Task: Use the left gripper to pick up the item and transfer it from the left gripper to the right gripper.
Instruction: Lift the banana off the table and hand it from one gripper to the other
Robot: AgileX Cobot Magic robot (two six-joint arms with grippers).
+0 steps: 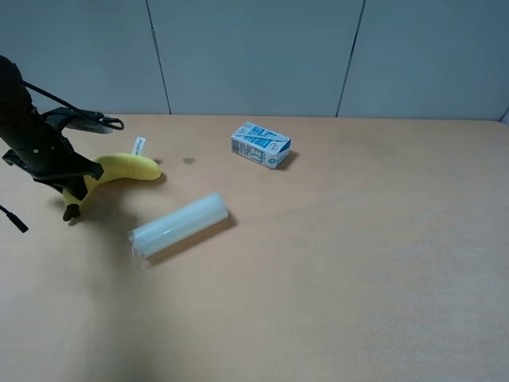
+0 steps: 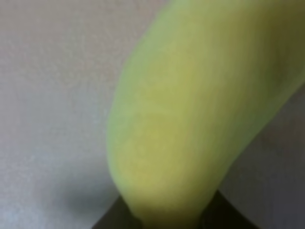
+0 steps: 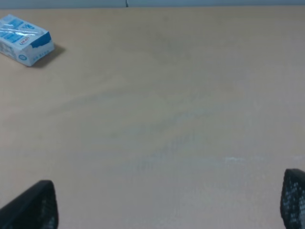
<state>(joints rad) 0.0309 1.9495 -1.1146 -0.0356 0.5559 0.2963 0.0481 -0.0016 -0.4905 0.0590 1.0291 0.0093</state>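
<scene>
While left tool [image 1: 82, 173] clamps the banana [image 1: 129, 167], right tool [image 3: 161, 202] gapes over tan table [image 1: 342, 255].

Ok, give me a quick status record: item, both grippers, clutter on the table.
item: plush banana, lying on the table
left gripper: jaws straddle the plush banana's stem half; grip unconfirmed
right gripper: open, empty, over bare table
handover: not started
clutter: translucent roll and carton, both apart from the plush banana
</scene>
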